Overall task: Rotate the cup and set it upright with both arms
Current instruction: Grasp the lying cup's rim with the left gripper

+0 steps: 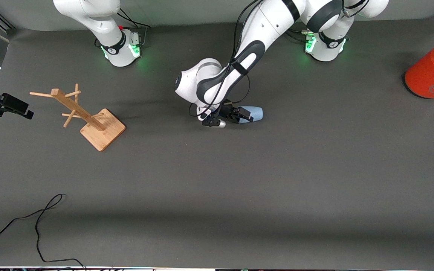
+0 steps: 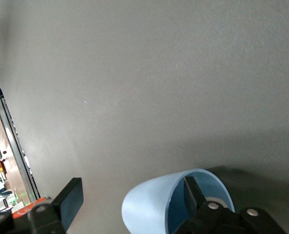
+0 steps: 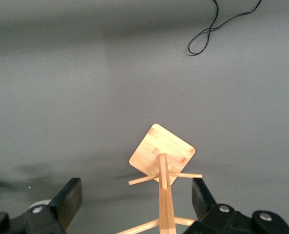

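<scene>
The light-blue cup (image 1: 255, 113) lies on its side on the dark table mat, about midway between the two bases. My left arm reaches down to it from its base. The left gripper (image 1: 239, 114) is low at the cup's mouth and open. In the left wrist view one finger (image 2: 192, 192) is inside the cup (image 2: 151, 207), and the other finger (image 2: 70, 199) stands apart outside its wall. My right gripper (image 3: 136, 195) hangs open and empty, high over the wooden rack (image 3: 162, 151).
The wooden rack (image 1: 89, 118) stands toward the right arm's end. A large orange-red cylinder (image 1: 433, 71) lies at the left arm's end. A black cable (image 1: 40, 222) loops near the front edge. A black device (image 1: 4, 104) juts in beside the rack.
</scene>
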